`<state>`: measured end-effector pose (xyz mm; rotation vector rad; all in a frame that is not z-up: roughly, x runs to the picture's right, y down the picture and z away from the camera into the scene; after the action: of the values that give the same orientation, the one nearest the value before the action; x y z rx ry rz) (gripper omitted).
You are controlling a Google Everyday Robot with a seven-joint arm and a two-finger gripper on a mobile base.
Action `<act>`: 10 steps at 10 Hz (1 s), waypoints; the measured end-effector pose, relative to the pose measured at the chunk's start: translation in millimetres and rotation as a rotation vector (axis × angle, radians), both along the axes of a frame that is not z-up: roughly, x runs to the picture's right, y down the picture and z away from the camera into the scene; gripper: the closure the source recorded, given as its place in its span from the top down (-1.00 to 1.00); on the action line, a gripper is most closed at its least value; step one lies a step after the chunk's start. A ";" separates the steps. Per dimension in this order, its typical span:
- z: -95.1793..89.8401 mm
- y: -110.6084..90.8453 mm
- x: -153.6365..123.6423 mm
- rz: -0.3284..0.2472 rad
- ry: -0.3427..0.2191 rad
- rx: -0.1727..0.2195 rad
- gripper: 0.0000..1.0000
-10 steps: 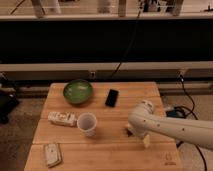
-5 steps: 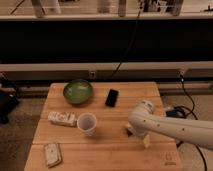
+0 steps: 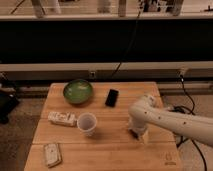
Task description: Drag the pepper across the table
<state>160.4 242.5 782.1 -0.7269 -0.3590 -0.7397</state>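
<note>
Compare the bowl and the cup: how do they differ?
The bowl is green, wide and shallow; the cup is pale, narrow and taller. The bowl sits at the table's far edge; the cup is nearer the middle, beside a white packet. Both stand upright, open side up, and untouched: the gripper is down at the table to the right, apart from both.

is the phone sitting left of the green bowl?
No, the phone lies right of the green bowl; the end effector is down at the table's right side.
</note>
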 end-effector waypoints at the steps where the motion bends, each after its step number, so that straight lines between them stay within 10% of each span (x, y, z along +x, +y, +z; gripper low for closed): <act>1: -5.4 -10.4 -6.0 0.004 -0.034 -0.018 0.60; 10: -0.1 -25.5 -19.5 -0.100 -0.262 -0.004 0.60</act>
<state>140.9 217.0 782.0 -0.6564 -0.5654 -0.9328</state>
